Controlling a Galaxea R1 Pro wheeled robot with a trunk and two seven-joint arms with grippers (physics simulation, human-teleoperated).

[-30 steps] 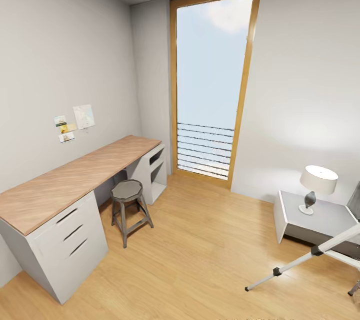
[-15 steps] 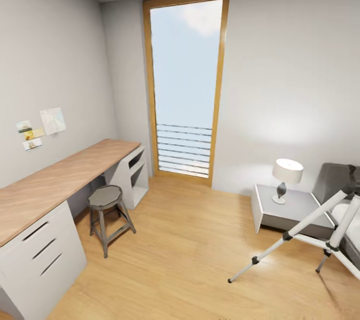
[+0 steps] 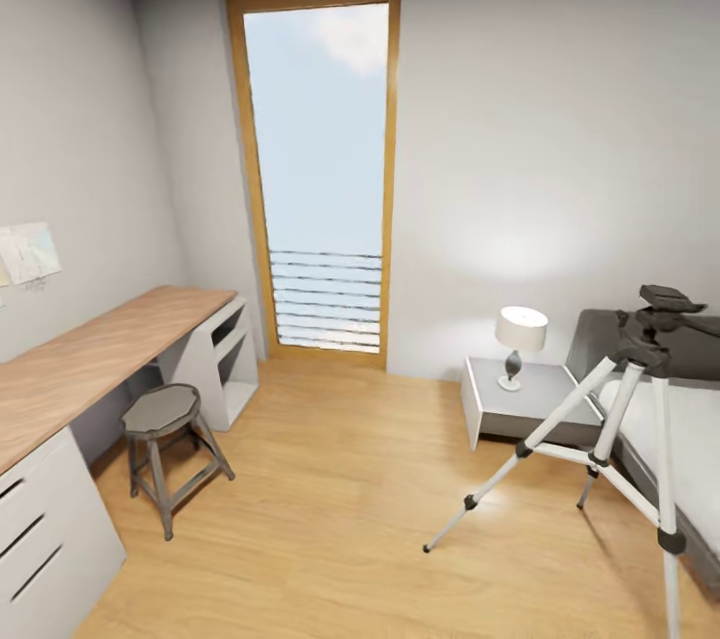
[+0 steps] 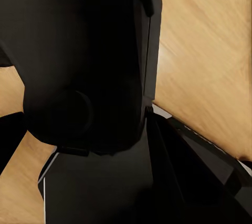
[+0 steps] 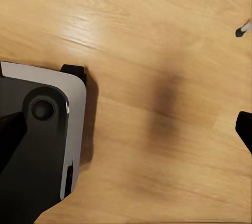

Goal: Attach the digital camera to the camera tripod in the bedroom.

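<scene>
The camera tripod [image 3: 640,389] stands on the wood floor at the right of the head view, its silver-white legs spread and its black head [image 3: 660,304] bare on top. One of its black feet [image 5: 241,29] shows at the edge of the right wrist view. A large black boxy mass [image 4: 84,61] sits close in the left wrist view; whether it is the digital camera or part of my own body cannot be told. Black fingertips show wide apart at the left and right edges of the right wrist view.
Behind the tripod are the grey-framed bed [image 3: 690,419] and a grey nightstand [image 3: 520,409] with a white lamp [image 3: 520,331]. A long wood-topped desk [image 3: 90,359] and a metal stool [image 3: 165,419] line the left wall. The tall window [image 3: 320,169] is straight ahead. My base [image 5: 31,145] shows over the floor.
The head view has swung to the right: desk, stool and window slid left in the picture, and the tripod, of which only legs showed earlier, now shows with its head.
</scene>
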